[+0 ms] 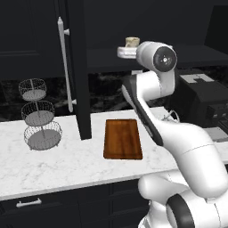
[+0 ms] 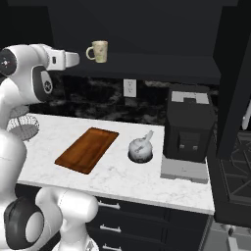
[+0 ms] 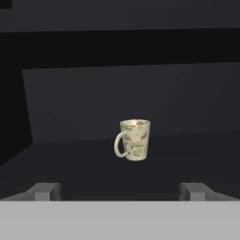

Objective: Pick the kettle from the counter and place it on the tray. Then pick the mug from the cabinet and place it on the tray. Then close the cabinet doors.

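While the arm reaches up toward the open cabinet (image 2: 147, 29), its claw (image 3: 120, 190) is spread wide and empty, fingertips (image 3: 44, 191) well apart and short of the mug (image 3: 133, 139). That cream mug stands upright on the dark shelf (image 3: 70, 159) inside, handle turned to the left in the hand view, nothing touching it. Down on the white marble bench (image 1: 58, 162), the reddish-brown tray (image 1: 123, 138) lies flat and bare. The silvery kettle (image 2: 140, 148) sits on the bench to the right of the tray, near a black coffee machine (image 2: 188, 128), close to the tray but not on it. One tall black cabinet door (image 1: 76, 67) hangs open with its long silver bar handle (image 1: 64, 62) showing. A three-tier wire basket stand (image 1: 39, 115) rests on the bench further left.
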